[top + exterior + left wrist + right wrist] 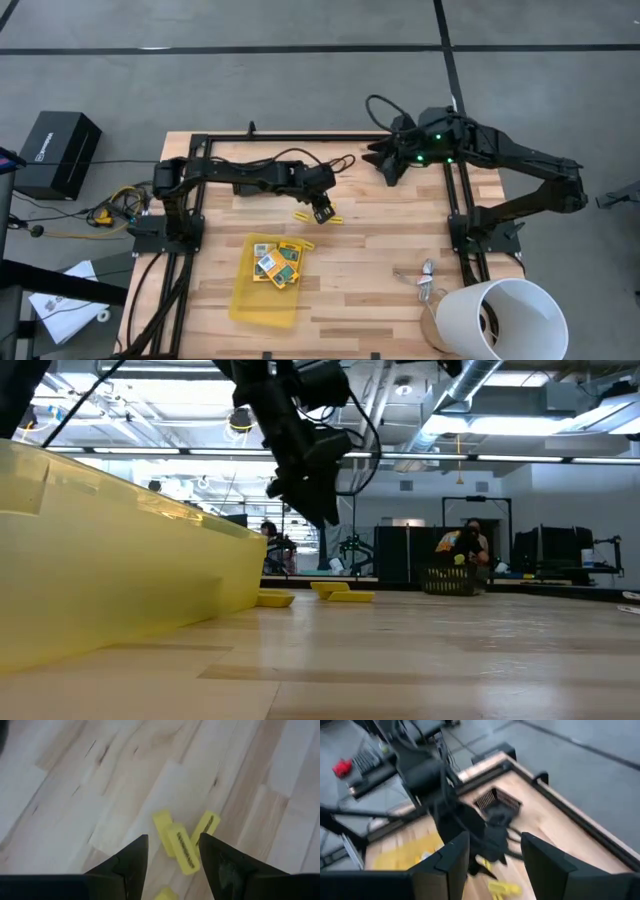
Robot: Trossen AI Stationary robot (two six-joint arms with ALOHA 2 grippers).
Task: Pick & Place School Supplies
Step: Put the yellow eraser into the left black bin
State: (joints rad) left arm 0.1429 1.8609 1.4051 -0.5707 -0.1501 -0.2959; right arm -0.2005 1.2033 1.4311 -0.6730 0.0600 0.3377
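Here the left gripper (pixel 172 862), fingers apart and empty, hangs over short yellow sticks (pixel 181 849) on the tabletop (pixel 380 240) beside the tray (pixel 262 298). They look light, stiff and smooth; pinching one across its narrow middle seems safest. The right gripper (pixel 494 865), also parted, waits far off.

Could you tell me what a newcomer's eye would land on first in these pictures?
Probably the left gripper, open and hanging just above a few yellow sticks on the bare wood mid-table. Next, the yellow tray nearer the front edge, holding printed boxes. The right gripper waits open by the far edge.
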